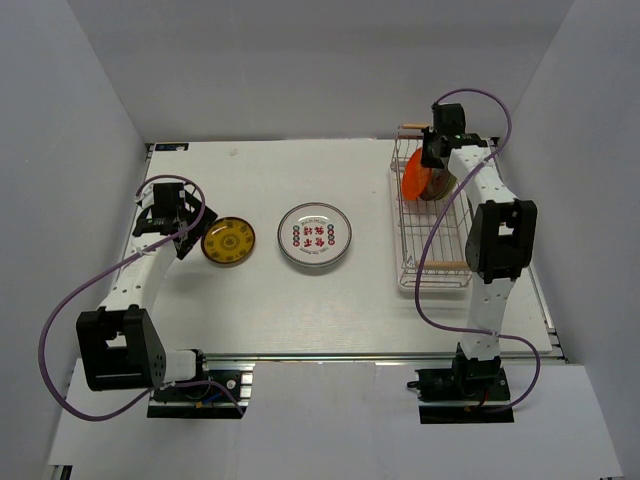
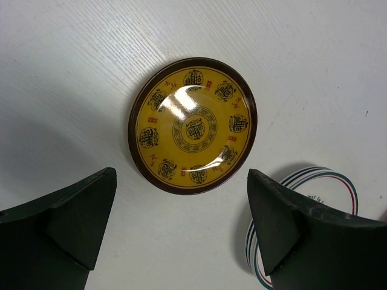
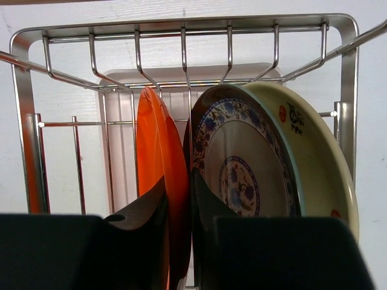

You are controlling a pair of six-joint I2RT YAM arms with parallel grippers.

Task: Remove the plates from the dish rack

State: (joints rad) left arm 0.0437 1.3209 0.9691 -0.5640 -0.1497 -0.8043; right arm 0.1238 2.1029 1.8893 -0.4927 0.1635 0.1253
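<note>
**A:** How far along is the unloading?

**B:** About halfway, I'd judge. In the top view the dish rack (image 1: 402, 235) sits at 3 o'clock, and plates stand on edge at its 12 o'clock end. One is an orange plate (image 3: 154, 151). Touching it at its 3 o'clock side, seen from the right wrist, is a patterned plate (image 3: 242, 175) with a blue border. A cream rim shows behind that one, and I can't tell whether it's a separate plate.

**A:** And what's already out?

**B:** More than two. A white plate (image 1: 314, 236) with red motifs tops a stack at the centre, and a yellow plate (image 1: 228, 241) lies flat toward 9 o'clock. They are well apart on the counter (image 1: 300, 310).

**A:** What are the grippers doing?

**B:** The right gripper (image 3: 178, 208) is down inside the rack, and its jaws pinch the orange plate's rim from both sides. The left gripper (image 2: 181, 193) hangs released over the yellow plate, jaws wide and touching nothing.

**A:** So what's left?

**B:** The orange plate needs lifting out, then whatever leans beside it.
</note>
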